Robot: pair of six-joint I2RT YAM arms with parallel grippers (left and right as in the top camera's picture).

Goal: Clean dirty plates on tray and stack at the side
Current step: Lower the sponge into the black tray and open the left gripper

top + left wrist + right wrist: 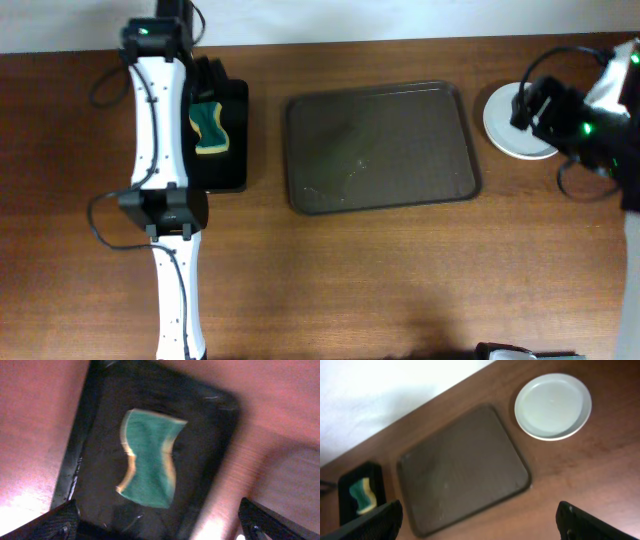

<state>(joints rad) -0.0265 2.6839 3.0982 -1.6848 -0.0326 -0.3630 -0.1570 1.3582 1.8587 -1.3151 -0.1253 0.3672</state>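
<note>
Both pairs of jaws stand wide apart with nothing between them. The left gripper (160,522) hangs over a green-and-yellow sponge (148,457) that lies loose in a small glossy black tray (215,420) by the far left corner of the wooden table (400,280). The right gripper (480,522) hangs high near the right edge, looking down on the far side of the table.

The large brown-grey tray (380,145) sits in the middle along the far edge and is bare, apart from a few faint streaks on its floor. The plates (553,406) are off it, resting on the wood just beside its right end, near the far right corner. From above they read as a single white disc, so I cannot count them; the top face looks free of smears.

My judgement is that the task is done or all but done, with only the arms left to pull back.

The table is dark brown wood, with pale wall beyond its far edge
</note>
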